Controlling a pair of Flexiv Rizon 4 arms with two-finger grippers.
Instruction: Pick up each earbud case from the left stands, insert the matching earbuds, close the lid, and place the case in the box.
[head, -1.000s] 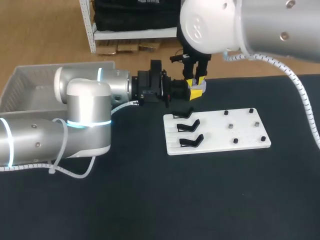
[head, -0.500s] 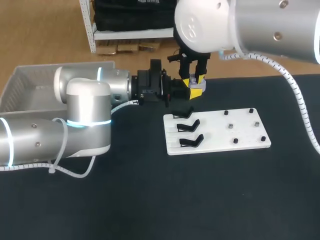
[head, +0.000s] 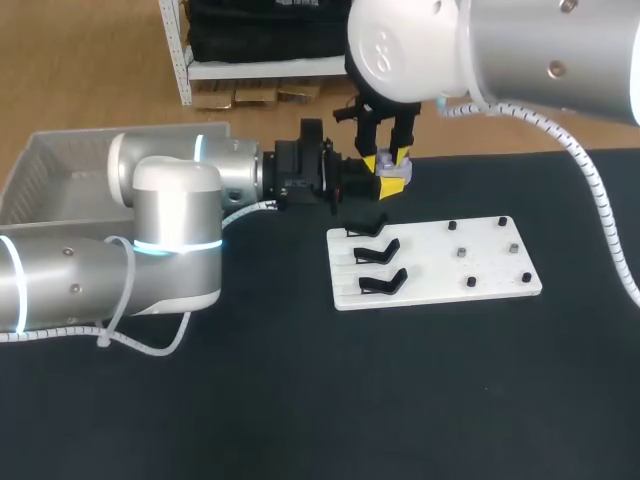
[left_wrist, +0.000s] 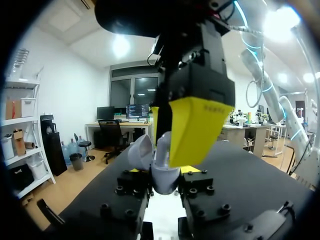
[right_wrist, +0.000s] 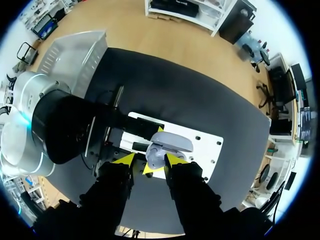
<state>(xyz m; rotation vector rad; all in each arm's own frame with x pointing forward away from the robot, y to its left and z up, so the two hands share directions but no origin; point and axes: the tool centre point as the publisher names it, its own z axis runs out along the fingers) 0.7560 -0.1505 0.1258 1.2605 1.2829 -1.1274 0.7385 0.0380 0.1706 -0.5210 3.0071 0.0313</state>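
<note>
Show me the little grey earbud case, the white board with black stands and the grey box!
grey earbud case (right_wrist: 169, 143): right wrist view, its open lid.
white board (head: 490, 266): head view, bare middle.
grey box (head: 60, 185): head view, bare inside.

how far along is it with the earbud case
Done: a case is off the stands, which look empty. In hand: the left gripper holds it with the lid open, and the right gripper sits right over it. Still to do: closing the lid and setting the case in the box.
</note>
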